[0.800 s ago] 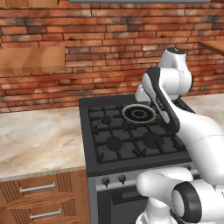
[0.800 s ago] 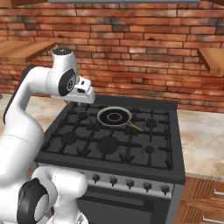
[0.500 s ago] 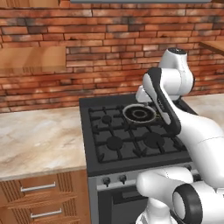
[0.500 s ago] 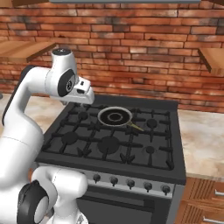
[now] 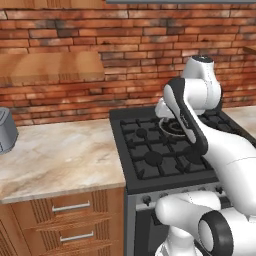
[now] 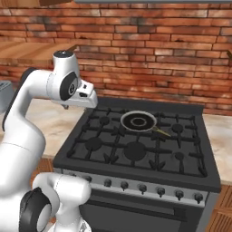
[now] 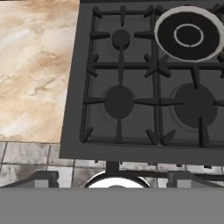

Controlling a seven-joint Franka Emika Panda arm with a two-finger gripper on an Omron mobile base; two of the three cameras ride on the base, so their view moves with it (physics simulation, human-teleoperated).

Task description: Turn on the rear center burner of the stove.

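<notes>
The stove [image 6: 113,156] is a black gas cooktop with cast-iron grates and a row of several small black knobs [image 6: 142,187] on its silver front. A dark skillet with a steel rim [image 6: 138,121] sits on the rear center spot, so the rear center burner is hidden beneath it. In the hand view the skillet [image 7: 189,34] lies at the top right, with the left burners [image 7: 119,100] to its left. My gripper [image 7: 112,178] is open and empty. It hangs high over the stove's left side [image 6: 88,98], far from the knobs.
A marble counter [image 5: 60,155] with wooden drawers [image 5: 70,207] lies left of the stove, and a grey toaster [image 5: 6,135] stands at its far left. A brick wall and a wooden shelf [image 5: 50,67] are behind. More counter [image 6: 222,131] lies to the right.
The whole scene has slid to the right in both base views, so the base has moved; the toaster has come into sight. The arm keeps about the same pose.
</notes>
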